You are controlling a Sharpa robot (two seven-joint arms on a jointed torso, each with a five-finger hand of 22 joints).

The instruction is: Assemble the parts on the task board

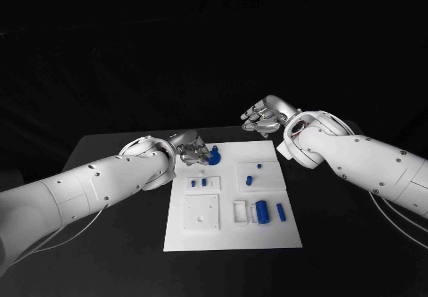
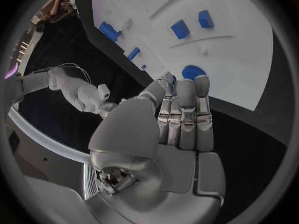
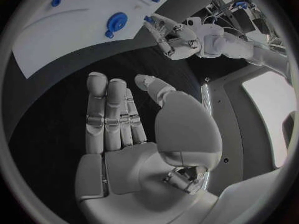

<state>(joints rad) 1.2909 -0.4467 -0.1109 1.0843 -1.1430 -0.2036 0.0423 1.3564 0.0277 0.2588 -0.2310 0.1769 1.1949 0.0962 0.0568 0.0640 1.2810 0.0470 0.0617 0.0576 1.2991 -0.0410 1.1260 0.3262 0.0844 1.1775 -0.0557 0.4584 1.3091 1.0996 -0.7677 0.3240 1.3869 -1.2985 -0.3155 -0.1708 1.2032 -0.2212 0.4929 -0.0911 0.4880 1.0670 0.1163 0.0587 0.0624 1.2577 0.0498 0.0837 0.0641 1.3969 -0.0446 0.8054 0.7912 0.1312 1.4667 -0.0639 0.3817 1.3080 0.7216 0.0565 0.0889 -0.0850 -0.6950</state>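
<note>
L hand [image 1: 189,152]: over task board's far-left corner, fingers closed on a small blue part; tips just by the round blue part [image 1: 214,156].
Task board [image 1: 268,238]: white plate, mid table [image 1: 107,260].
Parts: two small blue blocks [image 1: 203,182] in left recess; blue peg [image 1: 248,180] in mid recess; blue cylinder [image 1: 261,210] and bar [image 1: 280,212] nr board's right side.
R hand [image 1: 265,116]: raised past board's far-right corner, fingers extended, close together, empty.
</note>
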